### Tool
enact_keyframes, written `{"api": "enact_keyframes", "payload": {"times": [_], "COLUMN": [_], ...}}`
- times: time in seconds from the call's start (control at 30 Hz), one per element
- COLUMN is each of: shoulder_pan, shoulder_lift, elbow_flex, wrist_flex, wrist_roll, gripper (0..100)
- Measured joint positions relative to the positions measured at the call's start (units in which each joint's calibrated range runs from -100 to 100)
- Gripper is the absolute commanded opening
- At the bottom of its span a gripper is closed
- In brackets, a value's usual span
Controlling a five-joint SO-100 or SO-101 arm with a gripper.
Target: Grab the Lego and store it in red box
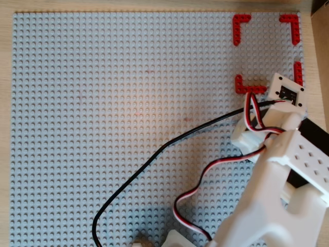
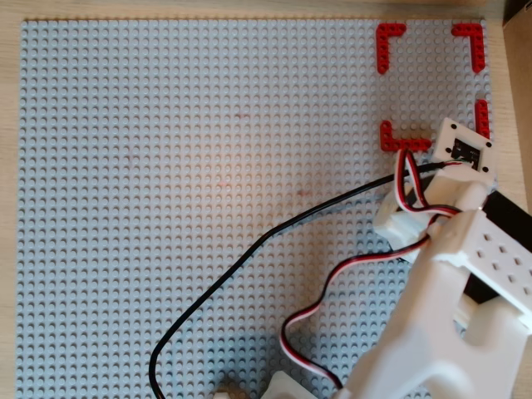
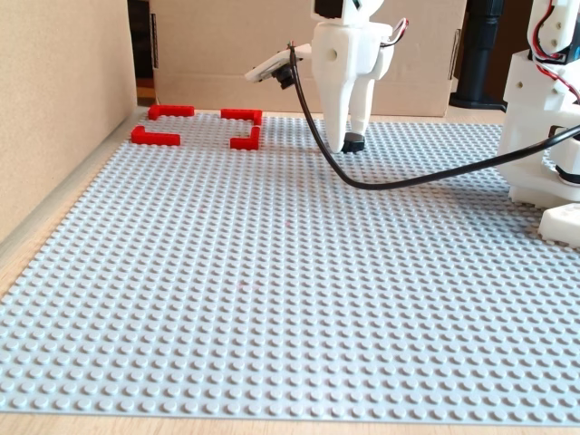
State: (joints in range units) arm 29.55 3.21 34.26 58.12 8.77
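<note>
End effector [image 3: 350, 143] clamps the black Lego [image 3: 352, 143] at its tips, just above the grey baseplate [image 3: 272, 272], beside the red box [image 3: 195, 127].

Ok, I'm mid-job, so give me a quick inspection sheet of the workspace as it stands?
Surface: grey studded plate on a wooden table; it is bare apart from the items below.
Job's things: red box sits at the plate's top right in both overhead views, with one corner hidden by the arm. Lego shows only in the fixed view, at the fingertips and outside the box.
Clutter: nothing seen.
Grippers: gripper points down, low over the plate, and appears shut on the Lego.
Cables: black cable loops across the plate; servo wire hangs by the arm.
Surroundings: cardboard walls stand along two sides.
</note>
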Motion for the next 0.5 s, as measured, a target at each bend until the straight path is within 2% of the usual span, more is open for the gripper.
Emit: {"api": "enact_keyframes", "payload": {"times": [0.2,0.5], "shoulder_pan": [0.4,1.0], "shoulder_lift": [0.0,0.3], "elbow_flex": [-0.3,-0.8], "wrist_flex": [0.0,-0.6], "wrist_roll": [0.1,0.3], "gripper": [8,8]}}
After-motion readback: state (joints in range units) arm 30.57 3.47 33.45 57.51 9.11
